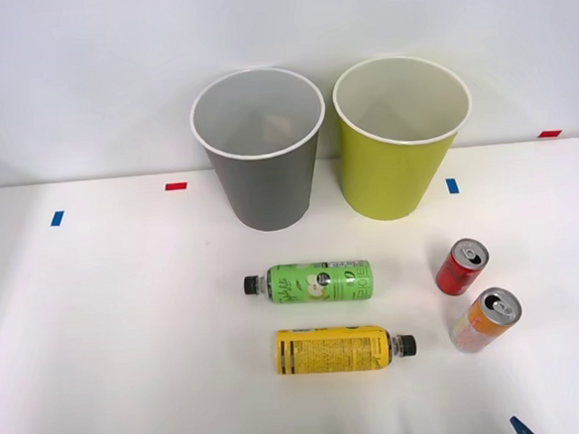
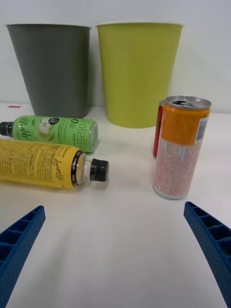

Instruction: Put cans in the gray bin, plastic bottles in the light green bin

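White table [image 1: 109, 339]; from left to right at the back stand the gray bin [image 1: 264, 174] and the light green bin [image 1: 400, 155], upright, side by side, near each other. In front of them two plastic bottles lie on their sides: green-label bottle [image 1: 314, 282] with cap pointing left, and nearer to me the yellow-label bottle [image 1: 341, 349], cap pointing right. Further right stand two cans, the red can [image 1: 460, 268] and just beside it the orange can [image 1: 486, 319], both upright. My right gripper [image 2: 115, 250] holds nothing, its blue fingers [image 2: 211, 240] spread wide, low over the table before the orange can.
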`<act>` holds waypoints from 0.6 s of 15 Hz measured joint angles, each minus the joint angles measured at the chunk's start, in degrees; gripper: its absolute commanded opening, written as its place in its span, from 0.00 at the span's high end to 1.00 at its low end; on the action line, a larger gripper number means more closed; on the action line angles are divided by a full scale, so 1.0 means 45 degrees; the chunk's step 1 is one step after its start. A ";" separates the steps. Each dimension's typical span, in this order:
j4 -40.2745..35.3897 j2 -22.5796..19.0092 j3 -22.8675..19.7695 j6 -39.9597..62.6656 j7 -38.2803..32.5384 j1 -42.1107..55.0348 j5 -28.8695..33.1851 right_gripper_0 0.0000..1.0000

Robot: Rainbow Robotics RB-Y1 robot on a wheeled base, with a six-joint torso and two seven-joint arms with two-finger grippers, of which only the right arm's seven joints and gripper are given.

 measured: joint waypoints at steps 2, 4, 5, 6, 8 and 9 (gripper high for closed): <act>0.0003 0.0008 -0.0012 -0.0012 -0.0018 -0.0183 -0.0556 0.00; 0.0002 0.0010 -0.0173 -0.0090 -0.0044 -0.0670 -0.0923 0.00; 0.0002 0.0010 -0.0318 -0.0115 -0.0090 -0.0993 -0.0980 0.00; 0.0000 0.0010 -0.0475 -0.0127 -0.0175 -0.1306 -0.1036 0.00; 0.0015 0.0019 -0.0705 -0.0132 -0.0361 -0.1675 -0.1126 0.00; 0.0061 0.0016 -0.0792 -0.0134 -0.0454 -0.1828 -0.1175 0.00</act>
